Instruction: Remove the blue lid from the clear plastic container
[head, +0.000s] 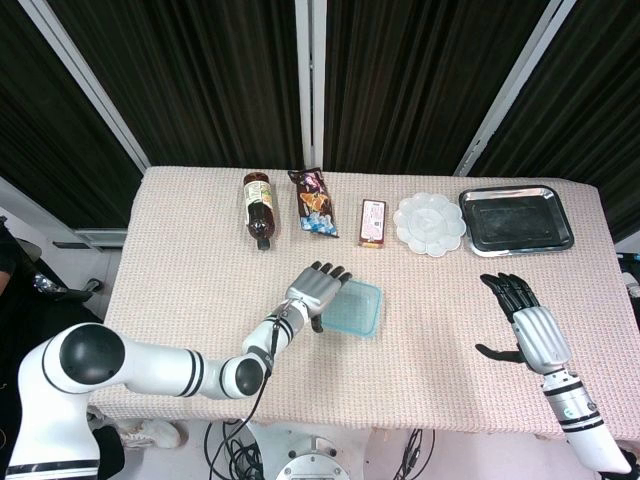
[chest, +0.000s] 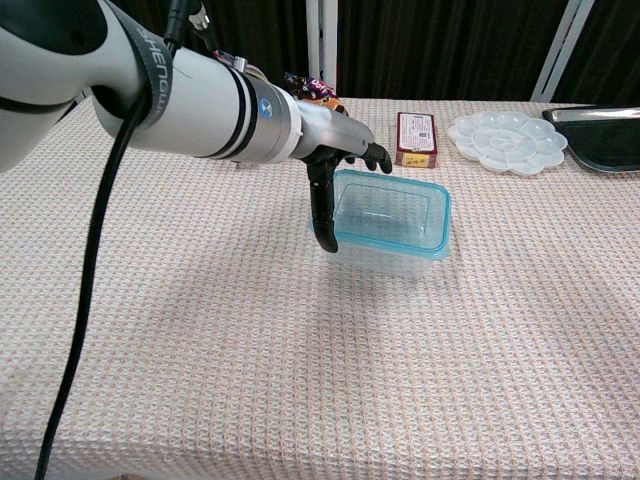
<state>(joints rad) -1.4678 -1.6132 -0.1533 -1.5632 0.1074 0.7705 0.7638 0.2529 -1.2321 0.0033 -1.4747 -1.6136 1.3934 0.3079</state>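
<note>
Left hand at the lidded container, near the table's middle.
The left hand (chest: 335, 150) lies over the left end of the blue lid (chest: 390, 213), fingers apart, thumb (chest: 322, 215) against the clear plastic container (chest: 395, 255); no grip is evident. The right hand (head: 525, 325) hovers spread near the right front corner.

White arms, black bands, silver-black hands
</note>
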